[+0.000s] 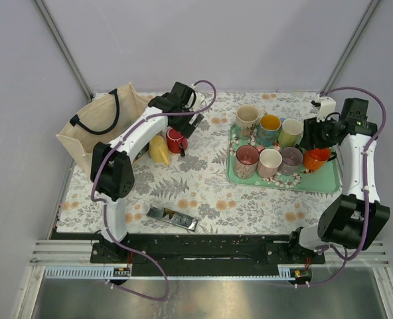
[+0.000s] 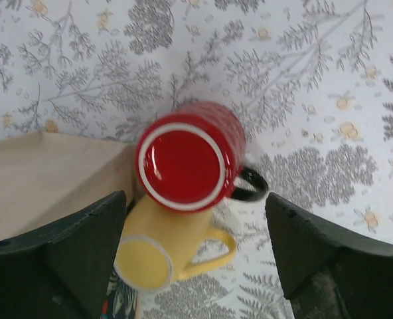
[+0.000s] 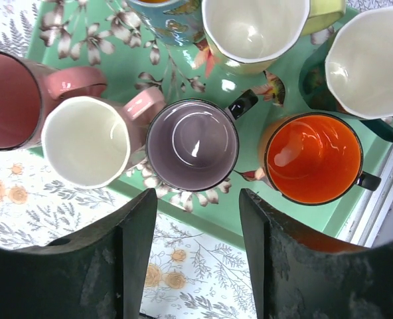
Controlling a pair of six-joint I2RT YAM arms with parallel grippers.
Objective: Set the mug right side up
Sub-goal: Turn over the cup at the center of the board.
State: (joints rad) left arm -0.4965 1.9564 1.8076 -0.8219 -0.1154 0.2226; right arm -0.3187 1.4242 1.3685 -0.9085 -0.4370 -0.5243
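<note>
A red mug [image 2: 186,156] with a black handle stands upside down on the flowered tablecloth, its base facing up; from above the red mug [image 1: 175,139] sits left of centre. Touching it stands a yellow mug [image 2: 163,246], also upside down. My left gripper [image 2: 196,256] hovers open above the two, with nothing between its fingers [image 2: 70,259]. From above, the left gripper [image 1: 186,123] is just behind the red mug. My right gripper [image 3: 198,259] is open and empty over the green tray [image 3: 216,216].
The green tray [image 1: 329,183] holds several upright mugs, among them a purple mug [image 3: 192,145] and an orange mug [image 3: 314,158]. A beige bag [image 1: 97,129] stands at the far left beside the mugs. A shiny packet [image 1: 173,217] lies near the front.
</note>
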